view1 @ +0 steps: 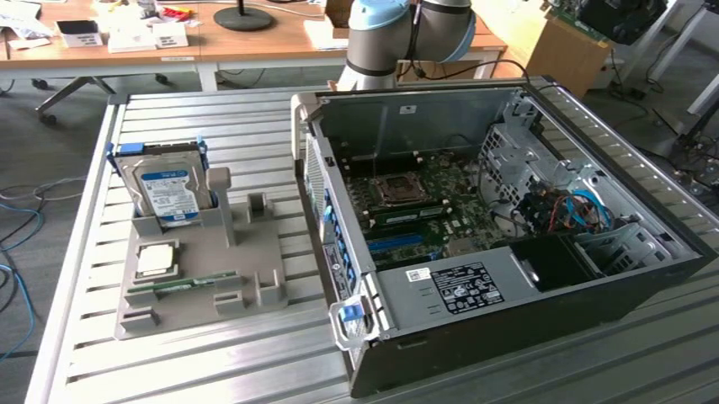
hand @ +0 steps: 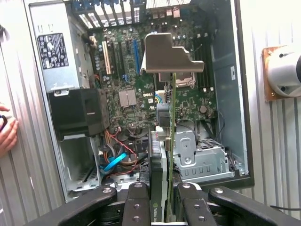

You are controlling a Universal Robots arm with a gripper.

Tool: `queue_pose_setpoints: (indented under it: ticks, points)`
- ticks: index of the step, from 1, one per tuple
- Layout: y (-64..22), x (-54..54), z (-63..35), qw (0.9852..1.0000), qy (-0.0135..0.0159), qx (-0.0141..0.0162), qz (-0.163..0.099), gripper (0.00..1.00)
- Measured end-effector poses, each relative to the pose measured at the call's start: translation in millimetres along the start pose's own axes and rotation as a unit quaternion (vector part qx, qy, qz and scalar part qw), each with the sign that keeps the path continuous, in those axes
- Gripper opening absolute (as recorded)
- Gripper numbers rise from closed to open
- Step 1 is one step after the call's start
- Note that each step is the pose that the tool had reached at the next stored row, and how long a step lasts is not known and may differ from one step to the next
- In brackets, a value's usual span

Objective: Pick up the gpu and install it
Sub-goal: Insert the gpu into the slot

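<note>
The gpu [hand: 159, 160] is gripped edge-on in the gripper [hand: 163, 193]. The jaws are drawn in to a narrow gap, and 1 finger [hand: 137, 200] is pressed on each face of the card. The card's silver bracket is carried at the end farthest from the gripper.

The gpu is held over the open side of the computer case [hand: 226, 75], above the motherboard [hand: 122, 80]. It stands high off the board.

In the exterior view the case [view1: 506, 337] is laid on the slatted table [view1: 168, 370], open side up. The motherboard [view1: 439, 210] is ringed by 4 walls. Room is taken at the near end by the power supply [view1: 472, 286] and at the exterior view's right by the drive cage [view1: 612, 244]. Free space is left over the slots [view1: 399, 244].

Well apart, at the exterior view's left, a grey fixture tray [view1: 258, 252] is set, with 1 hard drive [view1: 167, 189] stood upright in it.

A person's hand [hand: 7, 129] is seen on the table just outside the case wall.
</note>
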State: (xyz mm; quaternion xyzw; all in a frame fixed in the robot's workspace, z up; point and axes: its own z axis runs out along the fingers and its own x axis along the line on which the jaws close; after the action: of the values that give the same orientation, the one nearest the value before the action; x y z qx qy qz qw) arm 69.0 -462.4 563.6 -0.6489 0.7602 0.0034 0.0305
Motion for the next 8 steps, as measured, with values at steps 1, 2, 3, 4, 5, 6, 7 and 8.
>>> queue_pose_setpoints:
  ticks: [1,2,3,4,5,6,7,8]
  points:
    - [0.1,0.1,0.6,1.0000,-0.0004,0.0015,-0.003,0.27]
    - [0.1,0.2,1.2,1.0000,-0.0008,0.0030,-0.006,0.27]
    - [0.2,0.2,1.7,0.9999,-0.0011,0.0044,-0.009,0.27]
    - [0.3,0.4,2.4,0.9999,-0.0014,0.0055,-0.012,0.27]
    - [0.7,0.8,3.3,0.9999,-0.0016,0.0062,-0.015,0.27]
    - [1.1,1.4,4.5,0.9998,-0.0017,0.0065,-0.017,0.27]
    - [1.6,2.1,5.8,0.9998,-0.0017,0.0065,-0.019,0.27]
    - [2.1,3.0,7.3,0.9998,-0.0018,0.0065,-0.020,0.27]
